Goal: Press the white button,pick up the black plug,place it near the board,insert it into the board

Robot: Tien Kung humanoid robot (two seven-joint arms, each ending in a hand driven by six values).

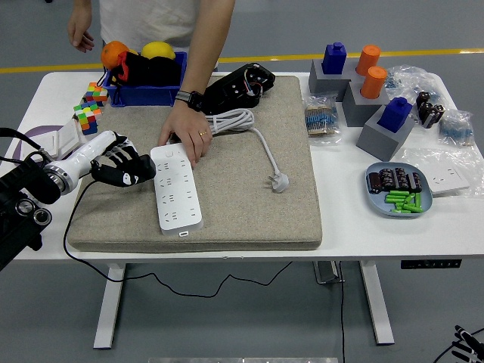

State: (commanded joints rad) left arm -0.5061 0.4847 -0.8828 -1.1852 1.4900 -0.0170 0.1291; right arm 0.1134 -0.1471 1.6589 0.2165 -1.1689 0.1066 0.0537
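Observation:
The white power strip (175, 187) lies lengthwise on the grey felt mat (249, 212), with a small button (184, 234) at its far end. My left hand (121, 168) hovers at the strip's upper left edge, its fingers curled around the black plug (130, 175). The plug's black cable (76, 227) trails off the table's near edge. A person's hand (185, 136) presses on the strip's far end. A sliver of my right hand (469, 339) shows at the lower right corner, below the table.
The strip's white cord and plug (279, 181) lie on the mat to the right. Also on the table are a black device (238, 87), a blue bin with fruit (144, 72), puzzle cubes (91, 106), blue and grey blocks (382, 113) and a tray of batteries (398, 189).

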